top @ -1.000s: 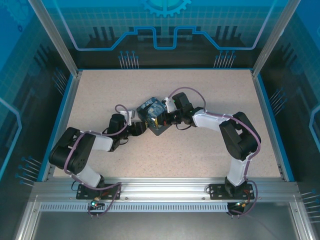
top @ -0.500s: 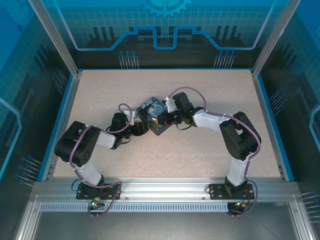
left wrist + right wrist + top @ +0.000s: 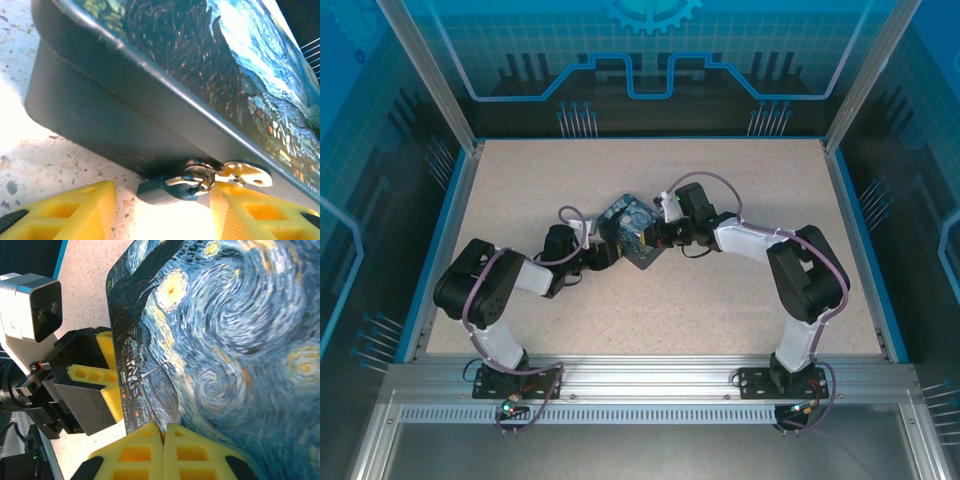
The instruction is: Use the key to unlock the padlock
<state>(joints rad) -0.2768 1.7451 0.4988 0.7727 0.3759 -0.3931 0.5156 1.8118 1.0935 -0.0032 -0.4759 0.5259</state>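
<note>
Top external view: speckled bench (image 3: 740, 190) w/ the painted tin (image 3: 628, 228) near centre. Both arms reach to it, left arm from the tin's 8 o'clock, right arm from its 3 o'clock.

Tin is shut, lid down on the dark base, so contents are hidden.

Left wrist view: left pincer (image 3: 161, 197) is about half open w/ nothing gripped. Its yellow fingers stand either side of the padlock (image 3: 167, 187), apart from it. Padlock sits at 6 o'clock, hung by its shackle thru the brassy hasp (image 3: 242, 173) on the tin's side wall, body low by the bench. Can't tell if it touches the bench.

Right wrist view: right pincer (image 3: 163, 432) has its pads pressed together at the lid's edge. Can't tell whether the key is nipped btwn them.

Step in hand, prob.: steady the lock, then present the key. To do it well:
- Left should close square on the padlock body only, clear of hasp and shackle.
- Keyway end should be left free and facing the right arm.
- Key goes in straight along the keyway, then turns w/o side load, since it's thin and could bend or slip.
</note>
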